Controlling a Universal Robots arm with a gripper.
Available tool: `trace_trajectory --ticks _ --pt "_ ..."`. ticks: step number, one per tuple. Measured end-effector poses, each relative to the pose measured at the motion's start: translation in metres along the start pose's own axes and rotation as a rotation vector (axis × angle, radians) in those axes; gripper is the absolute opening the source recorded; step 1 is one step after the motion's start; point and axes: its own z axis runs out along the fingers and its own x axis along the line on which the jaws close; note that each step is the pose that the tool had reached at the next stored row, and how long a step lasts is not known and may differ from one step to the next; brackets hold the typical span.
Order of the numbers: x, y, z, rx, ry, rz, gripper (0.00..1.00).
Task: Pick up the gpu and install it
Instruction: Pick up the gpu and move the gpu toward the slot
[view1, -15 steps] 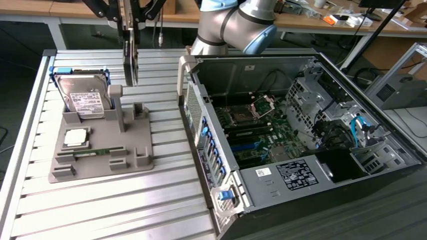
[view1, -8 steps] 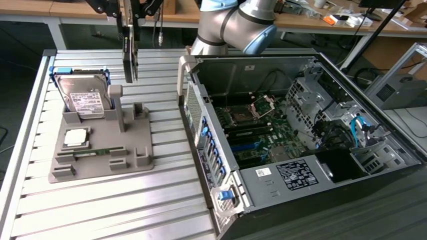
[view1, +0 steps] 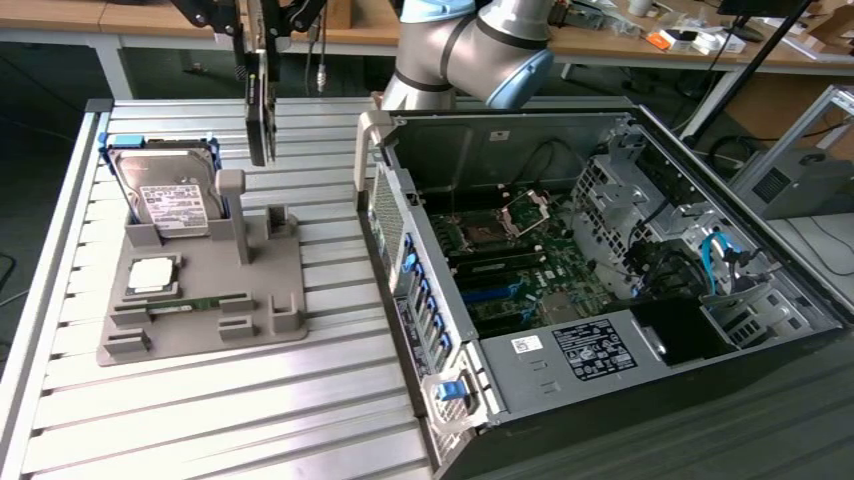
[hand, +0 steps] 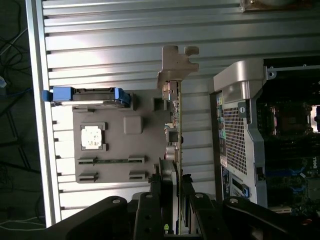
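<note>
One gripper (view1: 259, 40), jaws partly closed and clamped on the gpu (view1: 258, 110), one finger pressed to each flat face of the card's upper end

One gpu, thin dark card, held on edge in the air; long axis vertical in the exterior view, hanging straight down from the fingers (hand: 155, 192). The wrist view looks along the gpu (hand: 176, 115), metal bracket (hand: 176, 62) at the end farthest from the gripper (hand: 171, 189). The lower end is above the grey holder (view1: 200, 300) on the slatted table (view1: 267, 420), towards the exterior view's left of the open computer case (view1: 601, 280)

One arm (view1: 467, 45), joint behind the case's rear corner, reaching to the exterior view's left, gripper pointing down

One hard drive (view1: 167, 190), upright in the holder
</note>
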Motion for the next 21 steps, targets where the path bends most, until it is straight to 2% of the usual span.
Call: trace_trajectory --ticks 21 --pt "-0.008 -0.0231 -0.0007 -0.0001 -0.0002 0.0 0.27"
